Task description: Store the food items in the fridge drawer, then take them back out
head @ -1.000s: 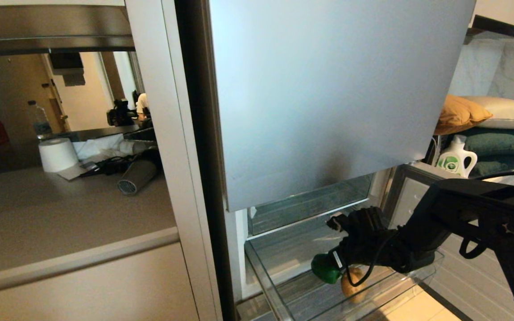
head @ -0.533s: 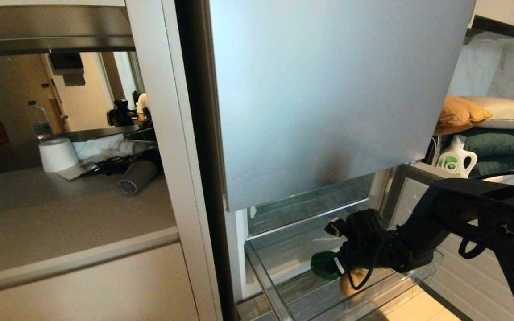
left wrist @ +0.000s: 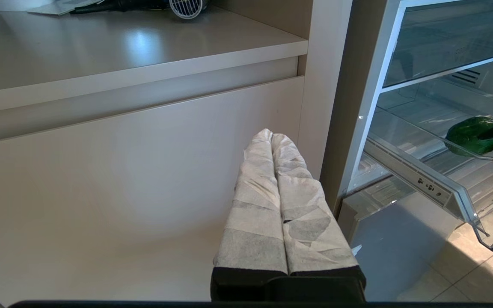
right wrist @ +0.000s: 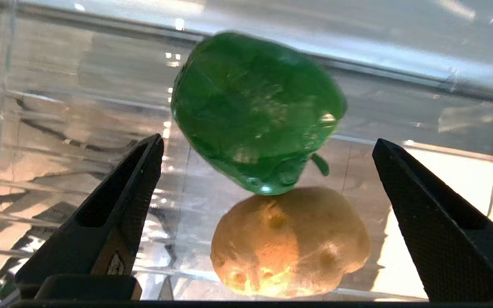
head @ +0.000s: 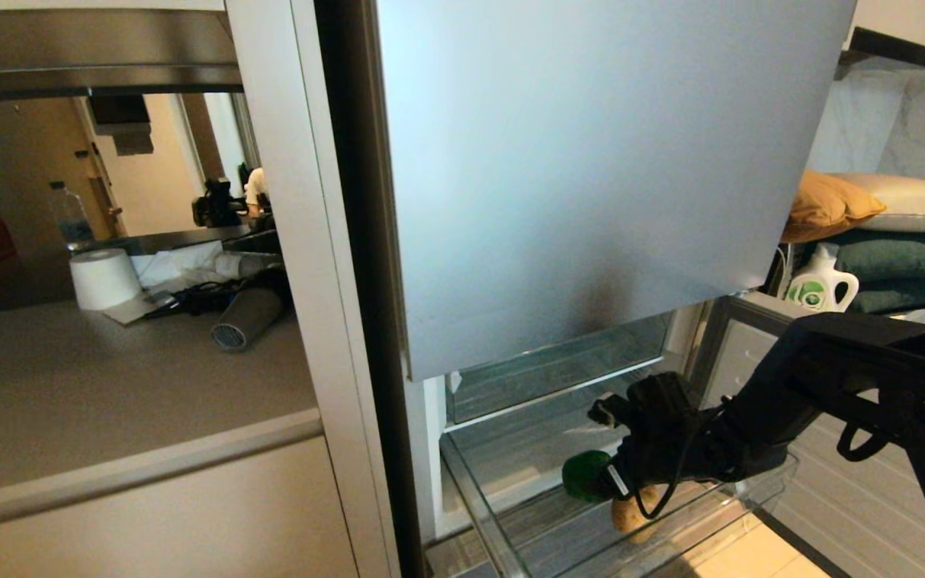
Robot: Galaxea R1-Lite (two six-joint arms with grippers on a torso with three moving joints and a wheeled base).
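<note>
The right arm reaches in from the right side of the head view, its forearm sloping down and leftward into the pulled-out fridge drawer (head: 485,514), with the wrist bent so the right end effector (right wrist: 268,171) points down at the drawer's ribbed base. Its two black fingers (right wrist: 118,201) stand wide apart, released, with nothing between them touching either pad.

Both food items lie on the drawer base between and beyond those fingers. The green bell pepper (right wrist: 257,111) sits toward the drawer's rear wall, tilted, its stem end turned toward the tan bun-like lump (right wrist: 289,241). The lump rests nearer the clear front wall, and the pepper's lower edge touches or nearly touches its top; the frames do not settle which. In the head view the pepper (head: 584,475) shows just left of the black wrist, and the lump (head: 631,510) partly hides below it.

The left end effector (left wrist: 278,201) hangs low beside the pale cabinet front, outside the fridge, its white-wrapped fingers pressed together, clenched on nothing.

A silver-blue door panel (head: 591,177) spans above the drawer. On the desk (head: 109,385) at the left lie a grey hair dryer (head: 246,319) and a roll of white paper (head: 103,278) toward its back edge.
</note>
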